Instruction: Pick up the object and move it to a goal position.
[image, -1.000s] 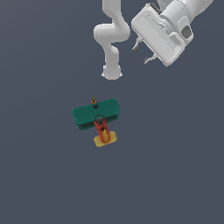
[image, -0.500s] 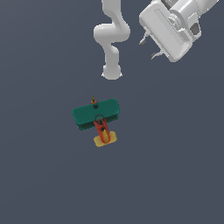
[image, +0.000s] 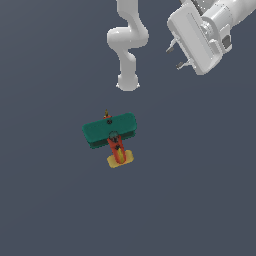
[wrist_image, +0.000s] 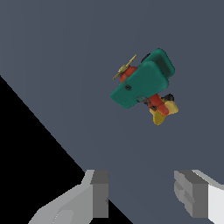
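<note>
Wrist view shows the jaws (wrist_image: 148, 199) spread wide apart with nothing between them: two blocky grey fingers (wrist_image: 99, 194) with stepped, matte inner faces, set on pale housing at the lower edge of the frame. Between and beyond them lies only the smooth slate-grey desk (wrist_image: 65, 52), whose edge runs diagonally from the middle left down toward the lower centre, with plain black past it.

Farther out in the same view, in the upper right of the frame, sits the toy airplane (wrist_image: 142, 85). Its teal-green double wings are thick, slab-like and rounded at the corners. A red-orange body with dark screw heads runs under them, a thin yellow propeller sticks out at one end, and a stubby yellow tail at the other. All of its surfaces look smooth and plastic-like.

In the exterior view the jaws (image: 177, 55) hang in the upper right of the frame, high and well apart from the toy. They are carried by a glossy white, boxy wrist and a rounded white arm (image: 127, 45) that rises from a base at upper centre. The toy airplane (image: 110, 131) rests flat on the desk (image: 50, 200) just left of centre, propeller toward the arm's base and tail toward the lower edge. Bare desk surrounds it on every side.
</note>
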